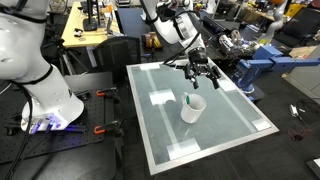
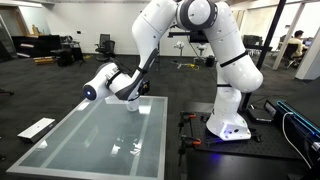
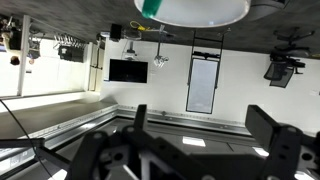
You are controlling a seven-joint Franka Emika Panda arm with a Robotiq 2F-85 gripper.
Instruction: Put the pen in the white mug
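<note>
The white mug [image 1: 193,108] stands upright near the middle of the glass-topped table [image 1: 230,135]. A green end of the pen [image 1: 192,99] shows at the mug's mouth. My gripper [image 1: 201,82] hangs just above and behind the mug, open and empty. The wrist view is upside down. There the mug's rim [image 3: 200,10] lies at the top edge with the green pen [image 3: 150,8] at its left side, and the two dark fingers [image 3: 205,130] stand wide apart with nothing between them. In an exterior view the arm's wrist covers the top of the mug.
The table's silver-grey frame [image 1: 140,110] runs round the glass. A blue stand [image 1: 256,66] with clutter sits beyond the far edge. The arm's white base [image 2: 229,125] stands on a black cart beside the table. Desks and chairs fill the room behind.
</note>
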